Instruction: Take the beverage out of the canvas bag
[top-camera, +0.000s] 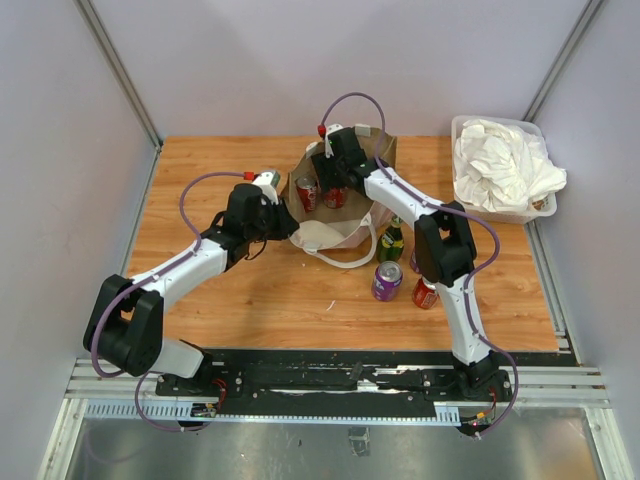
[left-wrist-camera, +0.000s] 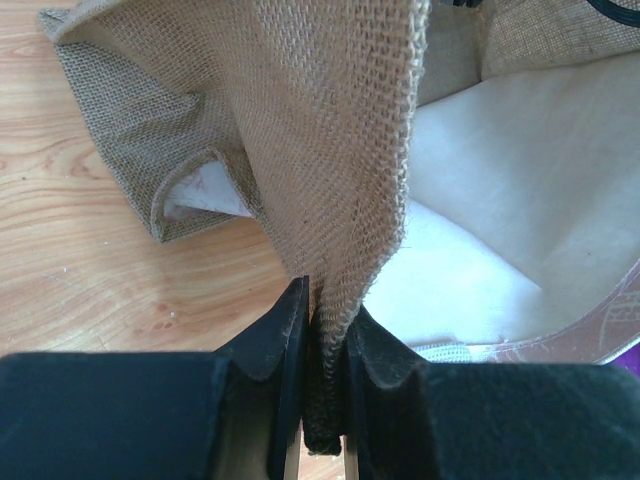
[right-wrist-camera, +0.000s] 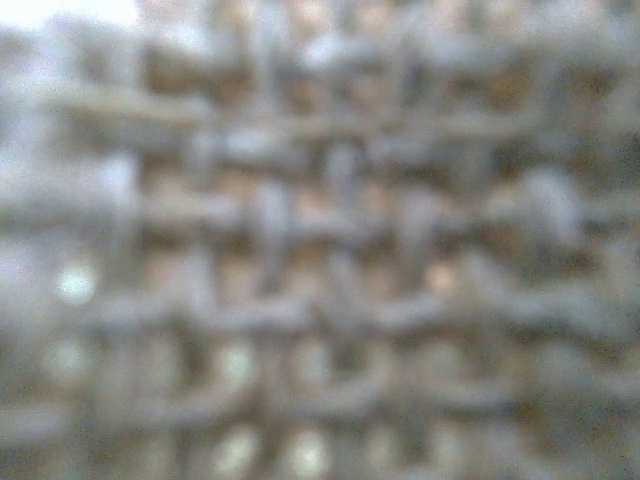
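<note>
The canvas bag (top-camera: 345, 215) stands open at the middle of the table, tan with white looped handles. Two red cans (top-camera: 306, 192) show inside it. My left gripper (top-camera: 287, 213) is shut on the bag's left rim; in the left wrist view the burlap fabric (left-wrist-camera: 330, 150) is pinched between the jaws (left-wrist-camera: 325, 305). My right gripper (top-camera: 333, 183) reaches down into the bag and is closed on the second red can (top-camera: 336, 198); its fingers are hidden. The right wrist view shows only blurred burlap weave (right-wrist-camera: 320, 240) pressed close to the lens.
A green bottle (top-camera: 391, 240), a purple can (top-camera: 387, 281) and a red can (top-camera: 425, 293) stand on the table right of the bag. A clear bin of white cloth (top-camera: 505, 165) sits at the back right. The bag's white lining (left-wrist-camera: 520, 200) shows inside.
</note>
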